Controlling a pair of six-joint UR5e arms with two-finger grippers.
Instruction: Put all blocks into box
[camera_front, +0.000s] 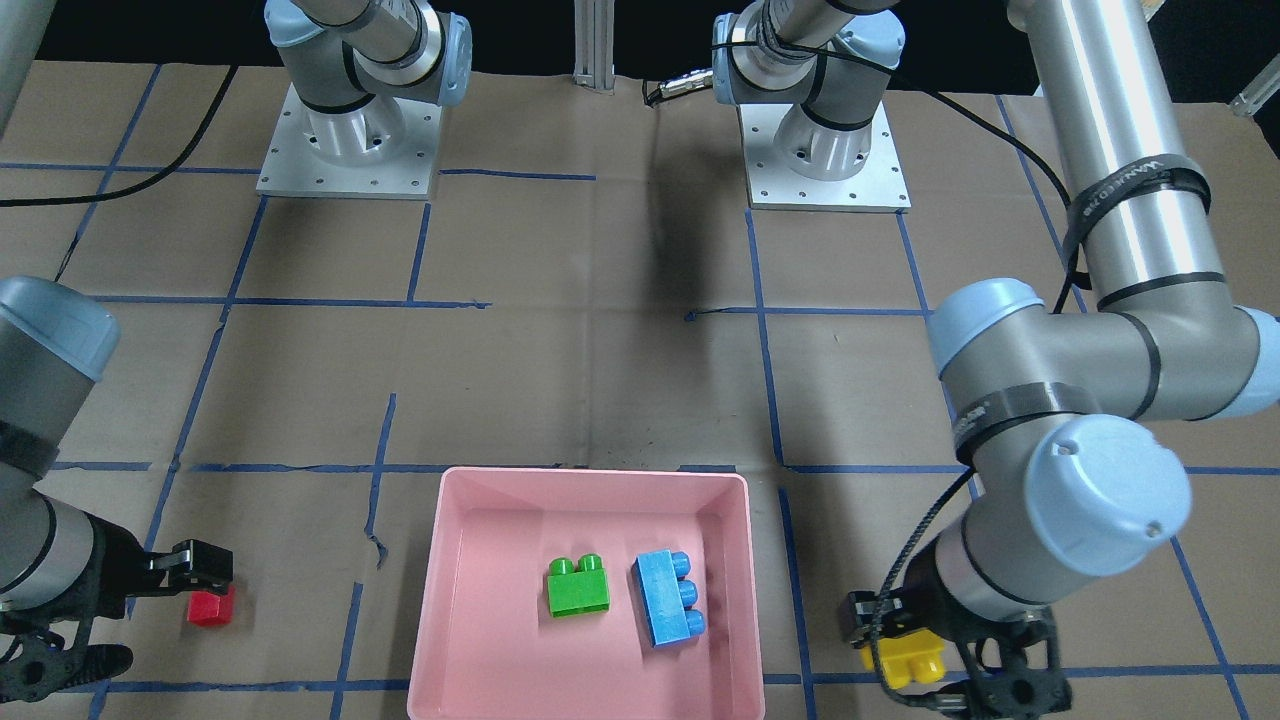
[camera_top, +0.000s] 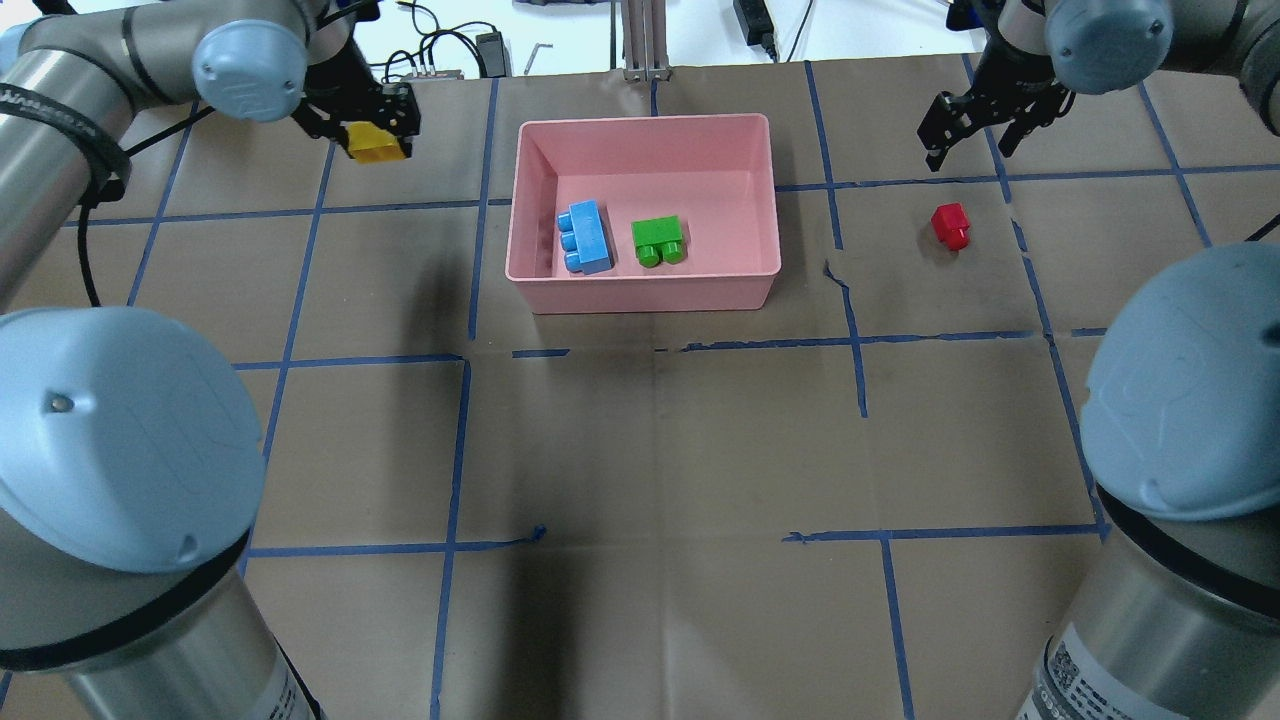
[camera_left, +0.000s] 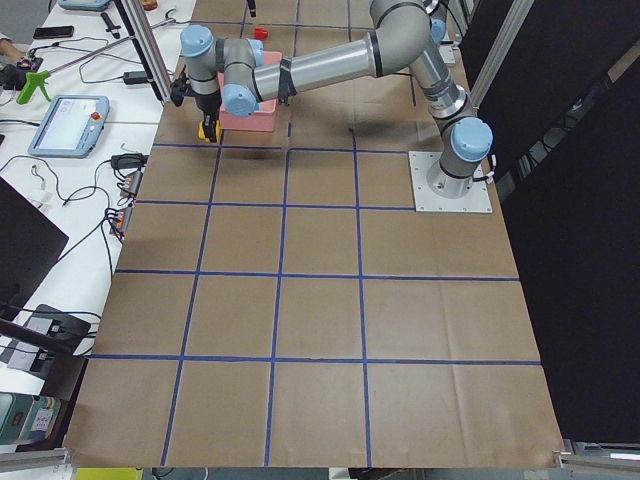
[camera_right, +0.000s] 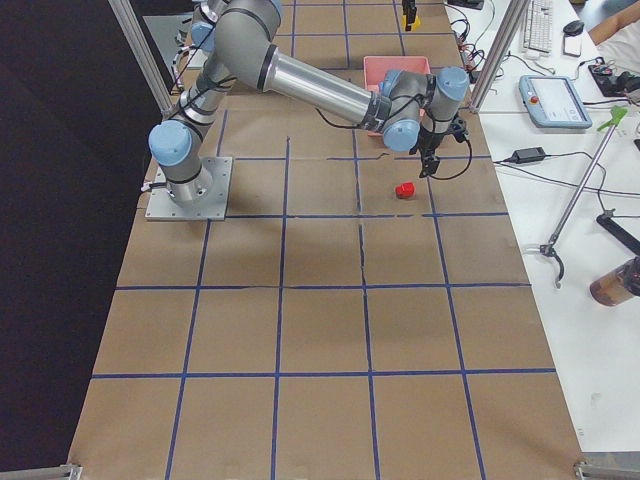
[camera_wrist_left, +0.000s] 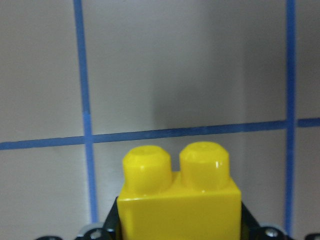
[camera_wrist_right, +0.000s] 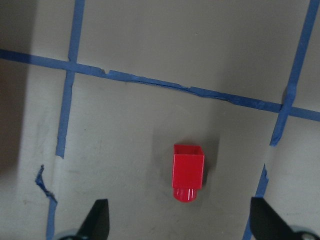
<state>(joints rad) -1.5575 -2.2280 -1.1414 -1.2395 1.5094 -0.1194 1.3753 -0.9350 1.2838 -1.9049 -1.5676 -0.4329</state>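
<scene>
Yellow brick (camera_wrist_left: 180, 205) in left claw (camera_top: 377, 132) (red brick (camera_top: 950, 225) outside pink box (camera_top: 640, 291)).

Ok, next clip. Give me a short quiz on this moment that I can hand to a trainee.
1. How many blocks lie inside the pink box? A) one B) two C) four
2. True or false: the left gripper holds the yellow block directly above the box.
3. Fill in: the red block lies on the table below the right gripper, whose jaws are ____.

Key
1. B: the green block and the blue block.
2. False: it is held off to the side of the box, over the table.
3. open
</scene>
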